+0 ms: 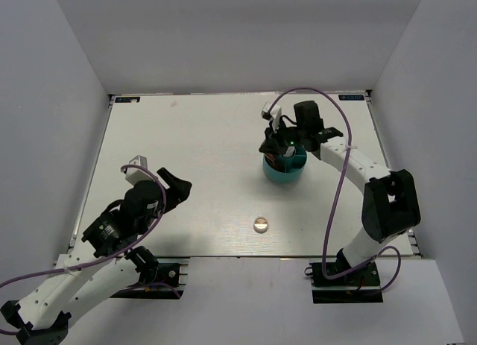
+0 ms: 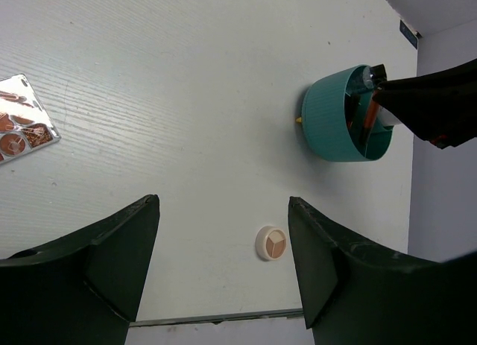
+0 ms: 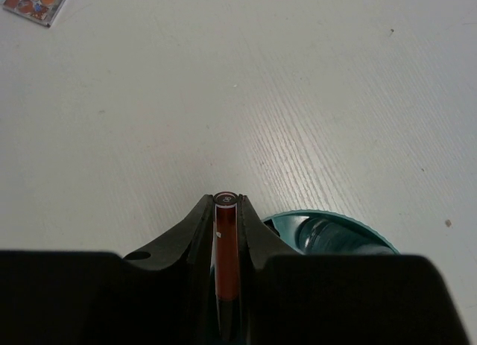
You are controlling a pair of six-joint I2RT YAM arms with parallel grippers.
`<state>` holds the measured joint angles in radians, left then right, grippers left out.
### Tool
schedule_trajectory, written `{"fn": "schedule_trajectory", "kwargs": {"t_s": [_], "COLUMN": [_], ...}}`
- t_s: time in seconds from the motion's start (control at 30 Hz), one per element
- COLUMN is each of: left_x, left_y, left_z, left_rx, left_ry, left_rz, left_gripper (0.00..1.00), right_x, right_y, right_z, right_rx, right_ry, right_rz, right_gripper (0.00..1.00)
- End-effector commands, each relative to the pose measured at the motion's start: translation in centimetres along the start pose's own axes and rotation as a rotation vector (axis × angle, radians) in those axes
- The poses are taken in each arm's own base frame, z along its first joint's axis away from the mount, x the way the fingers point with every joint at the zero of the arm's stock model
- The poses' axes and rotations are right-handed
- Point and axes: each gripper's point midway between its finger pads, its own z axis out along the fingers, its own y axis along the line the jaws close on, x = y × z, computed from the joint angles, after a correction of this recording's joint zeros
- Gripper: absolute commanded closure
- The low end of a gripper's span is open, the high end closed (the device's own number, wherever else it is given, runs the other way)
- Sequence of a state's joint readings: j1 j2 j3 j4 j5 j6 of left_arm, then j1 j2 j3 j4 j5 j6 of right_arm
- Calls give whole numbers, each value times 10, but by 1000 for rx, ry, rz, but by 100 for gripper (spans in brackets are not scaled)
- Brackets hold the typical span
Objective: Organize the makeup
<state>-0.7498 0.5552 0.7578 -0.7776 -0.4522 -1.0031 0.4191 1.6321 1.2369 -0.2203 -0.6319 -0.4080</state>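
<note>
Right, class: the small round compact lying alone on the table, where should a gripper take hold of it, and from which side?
Pinch the compact across opposite edges of its round rim, coming straight down from above. It lies flat and low on the table, with bare surface all round, so any direction across the rim should work.

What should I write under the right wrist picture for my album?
The right end effector pinches a red stick partly inside the teal cup.

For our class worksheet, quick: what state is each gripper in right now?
Left gripper: open, holding nothing.
Right gripper: shut on a red stick, at the cup.
</note>
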Motion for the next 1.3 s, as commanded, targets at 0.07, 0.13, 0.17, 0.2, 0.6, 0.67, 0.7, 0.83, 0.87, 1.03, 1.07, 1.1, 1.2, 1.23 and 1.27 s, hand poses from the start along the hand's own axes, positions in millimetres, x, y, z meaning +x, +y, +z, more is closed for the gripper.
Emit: {"fn": "schedule_trajectory", "kwargs": {"t_s": [0.07, 0.13, 0.17, 0.2, 0.6, 0.67, 0.7, 0.83, 0.87, 1.03, 1.07, 1.1, 1.2, 1.23, 1.27], "left_x": [4, 4, 4, 4, 6, 6, 5, 6, 6, 6, 6, 6, 6, 6, 6], "left_y": [0, -1, 0, 0, 1, 1, 1, 1, 0, 0, 0, 0, 1, 1, 0], "left_z": [4, 4, 4, 4, 6, 7, 7, 8, 8, 8, 7, 7, 7, 7, 6], "left_rx": [1, 2, -1, -1, 0, -2, -2, 0, 2, 4, 4, 3, 4, 4, 6], "left_ry": [10, 9, 9, 9, 7, 6, 4, 7, 7, 8, 6, 7, 4, 6, 5], "left_rz": [10, 10, 11, 11, 11, 13, 13, 13, 14, 11, 12, 11, 11, 11, 9], "left_gripper": [20, 20, 20, 20, 20, 20, 20, 20, 20, 20, 20, 20, 20, 20, 20], "right_x": [-29, -29, -28, -28, -12, -10, -9, -7, -8, -11, -12, -6, -5, -6, -5], "right_y": [-4, -6, -6, -8, -7, -5, -5, -2, -1, -4, -4, -2, -1, -1, 0], "right_z": [-7, -6, -5, -5, -9, -10, -11, -12, -12, -14, -14, -15, -15, -16, -16], "right_rx": [44, 55, 59, 65, 93, 90, 92, 83, 80, 88, 88, 81, 82, 82, 81], "right_ry": [-134, -152, -151, -153, -125, -119, -116, -107, -110, -114, -115, -95, -91, -93, -92], "right_rz": [-68, -73, -71, -73, -97, -105, -105, -114, -120, -134, -138, -120, -125, -132, -131], "right_gripper": [100, 100, 100, 100, 95, 93, 91, 79, 77, 71, 70, 70, 70, 70, 70]}}
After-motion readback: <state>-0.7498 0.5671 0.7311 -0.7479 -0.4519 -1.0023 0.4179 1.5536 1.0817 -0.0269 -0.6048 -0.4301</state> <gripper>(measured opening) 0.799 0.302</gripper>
